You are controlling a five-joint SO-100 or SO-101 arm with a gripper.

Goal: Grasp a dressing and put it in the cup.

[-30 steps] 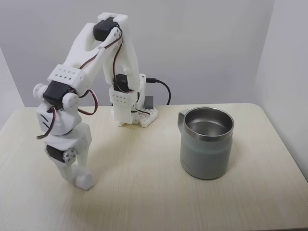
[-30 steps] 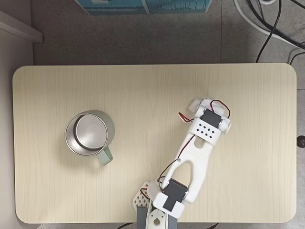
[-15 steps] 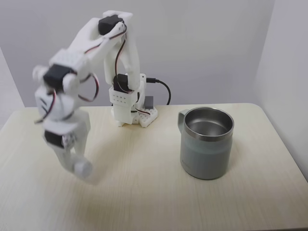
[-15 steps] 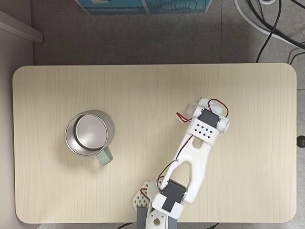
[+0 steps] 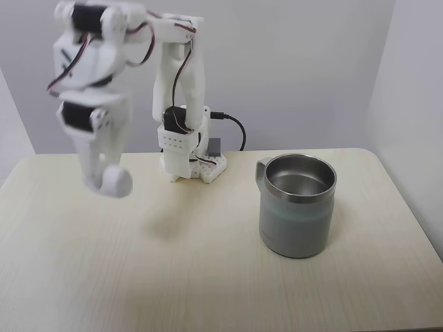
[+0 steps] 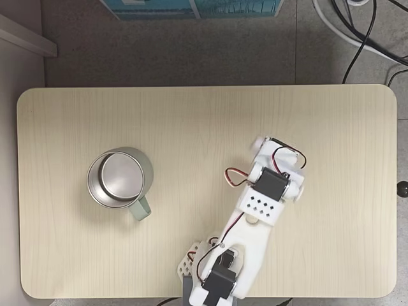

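my end effector [image 5: 109, 178] up off the tabletop [image 5: 208, 277], gripping what looks like the dressing [image 5: 115, 181], cup [image 5: 297, 205] well off to the side

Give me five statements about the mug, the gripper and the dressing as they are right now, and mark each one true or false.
1. The cup stands upright on the table. True.
2. The gripper rests on the tabletop. False: it hangs in the air, well above the wood, in the fixed view from the front.
3. The dressing lies inside the cup. False: the steel inside is bare in both fixed views; a white roll sits at the gripper's tip.
4. The gripper is directly over the cup. False: it is off to the cup's left in the front view.
5. A black cable runs behind the arm's base. True.
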